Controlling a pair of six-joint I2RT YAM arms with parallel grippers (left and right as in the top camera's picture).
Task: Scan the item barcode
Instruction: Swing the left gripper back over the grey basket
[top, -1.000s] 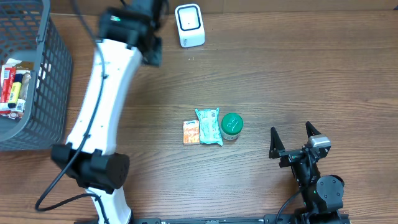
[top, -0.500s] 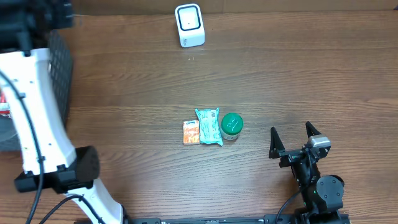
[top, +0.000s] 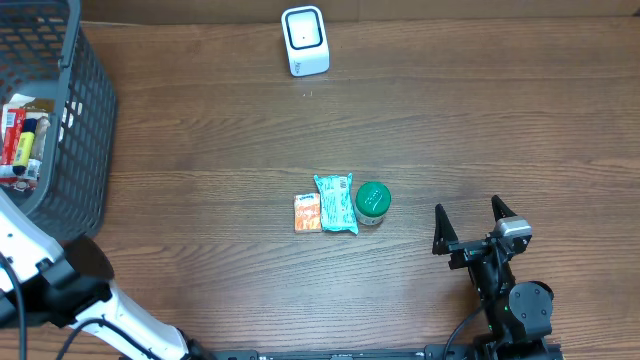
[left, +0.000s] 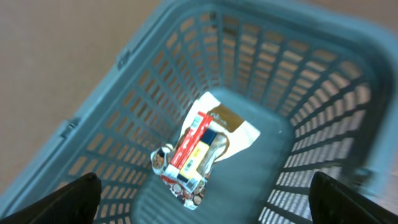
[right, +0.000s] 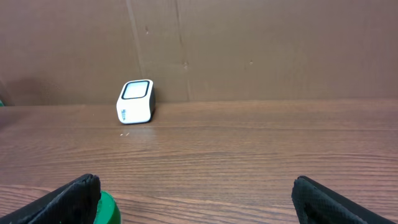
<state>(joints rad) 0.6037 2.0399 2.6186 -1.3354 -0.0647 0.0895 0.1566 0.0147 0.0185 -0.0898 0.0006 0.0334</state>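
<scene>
The white barcode scanner (top: 304, 41) stands at the table's back edge and shows left of centre in the right wrist view (right: 135, 102). Three items lie mid-table: an orange packet (top: 308, 213), a teal packet (top: 336, 203) and a green-lidded jar (top: 373, 200). My left gripper (left: 204, 200) hangs open and empty over the grey basket (left: 311, 124), looking down on a pile of packets (left: 196, 152) on its floor. In the overhead view only the left arm's lower link (top: 55, 285) shows. My right gripper (top: 473, 228) rests open at the front right, with the jar's lid (right: 109, 209) by its left finger.
The mesh basket (top: 75, 150) fills the back left corner, with packets (top: 20, 135) inside it. A brown cardboard wall (right: 249, 43) closes off the table's far side behind the scanner.
My left arm swung from near the scanner leftward over the basket and mostly out of the overhead view. Its jaws have opened wider. The right arm and the table items stayed still.
</scene>
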